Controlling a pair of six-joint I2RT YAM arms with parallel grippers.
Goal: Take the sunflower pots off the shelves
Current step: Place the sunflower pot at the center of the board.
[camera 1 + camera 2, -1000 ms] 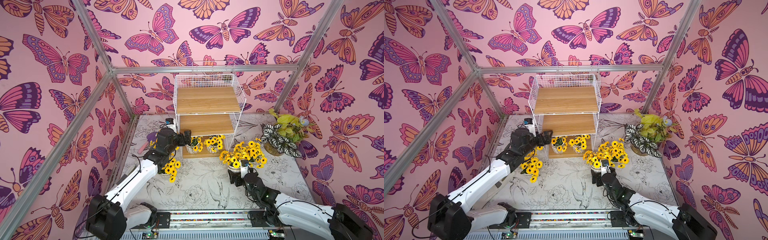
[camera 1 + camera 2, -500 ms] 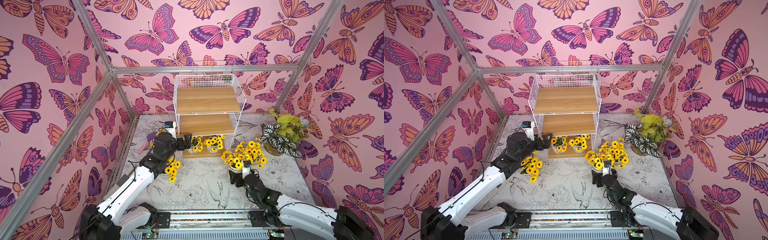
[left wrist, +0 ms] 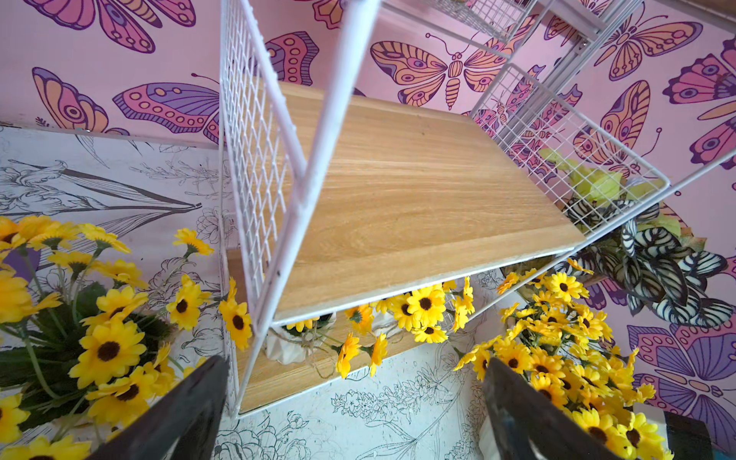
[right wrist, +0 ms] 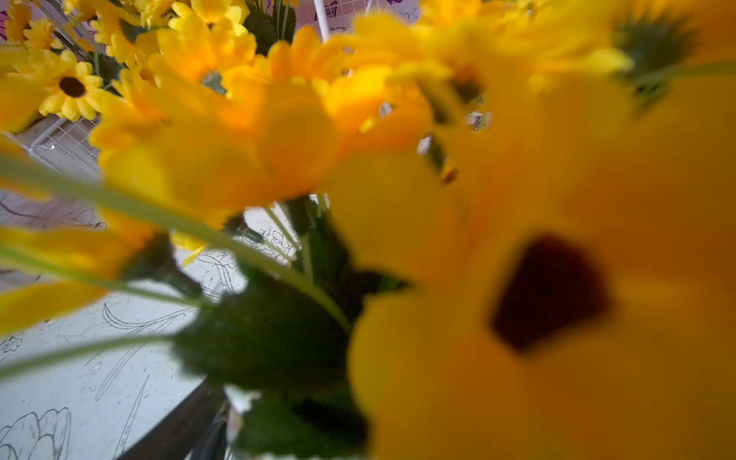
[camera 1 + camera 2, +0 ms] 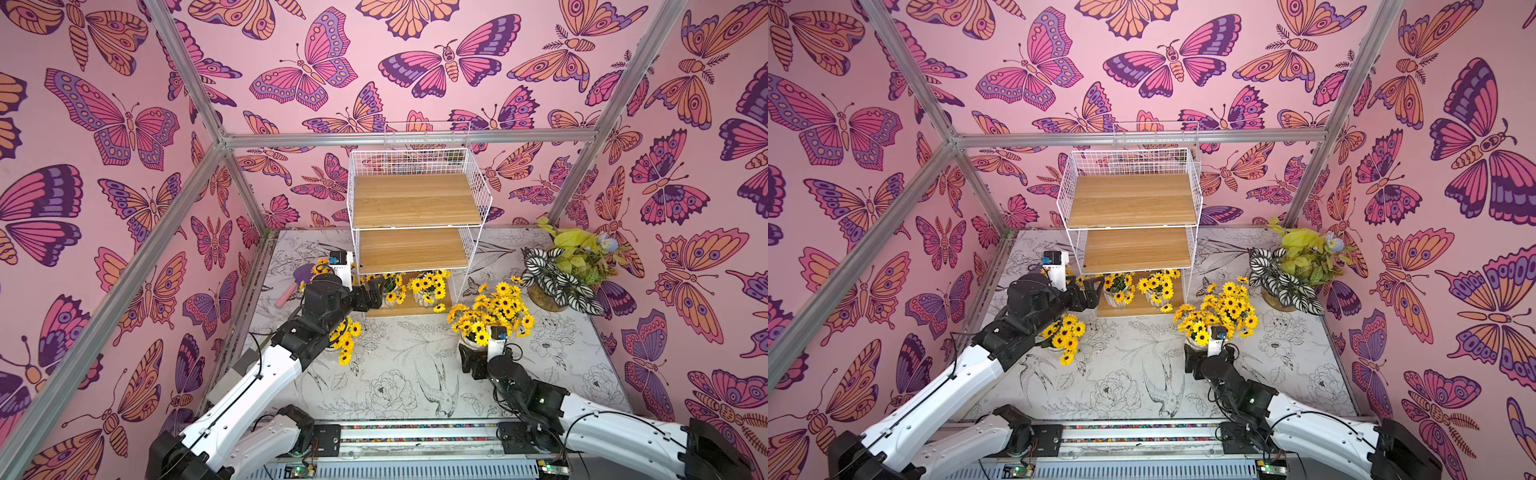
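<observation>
Sunflower pots left on the shelves (image 5: 417,199) come down to two, as I read it, both on the bottom board (image 5: 399,310); the two upper boards are bare. Going left to right, one table pot (image 5: 347,336) stands under my left arm, with another bunch (image 5: 320,264) behind the arm, both off the shelves. My left gripper (image 5: 1092,291) is spread wide and empty. It sits low at the bottom tier and points right, at the front-left corner of the shelves. The left shelf pot (image 5: 1115,297) lies straight ahead of it, just past the fingertips. The right shelf pot (image 5: 1155,298) stands just beside that one, further right. In the left wrist view the corner post (image 3: 292,239) runs down between the fingers (image 3: 191,398), with the left shelf pot (image 3: 287,347) just behind it. I judge the reach must clear that post first. Further right, a cluster (image 5: 494,309) of bunches stands on the table (image 5: 395,374). My right gripper (image 5: 471,354) is at the base of the cluster's nearest pot, but petals fill that wrist view and I cannot tell whether it is clamped. My left arm is plainly the nearer one to both shelf pots.
</observation>
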